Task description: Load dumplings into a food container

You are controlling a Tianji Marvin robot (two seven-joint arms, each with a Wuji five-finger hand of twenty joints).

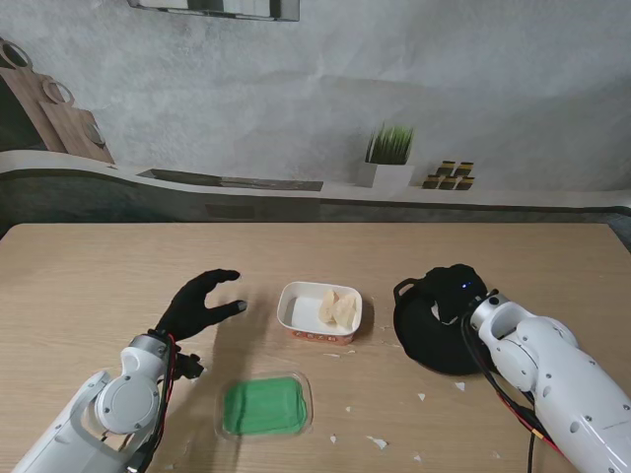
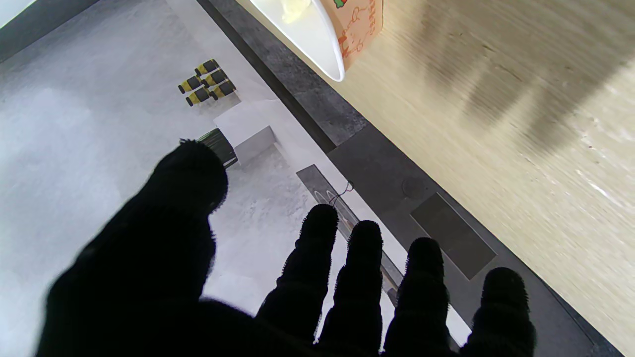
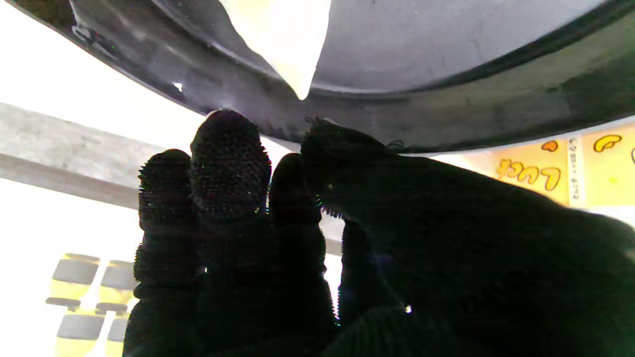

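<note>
Food container (image 1: 319,311) long axis left-right; dumplings (image 1: 338,307) at right end.

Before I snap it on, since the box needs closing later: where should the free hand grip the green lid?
Probably by its long edges, from straight above. The green lid lies flat on the table, nearer to me than the food container, so only its rim offers purchase. The open left hand hovers closest, just left of it, thumb and fingers apart.

Dumplings (image 1: 338,307) in container (image 1: 296,313), lid (image 1: 264,406) nearer, bowl (image 1: 424,340) right.
</note>
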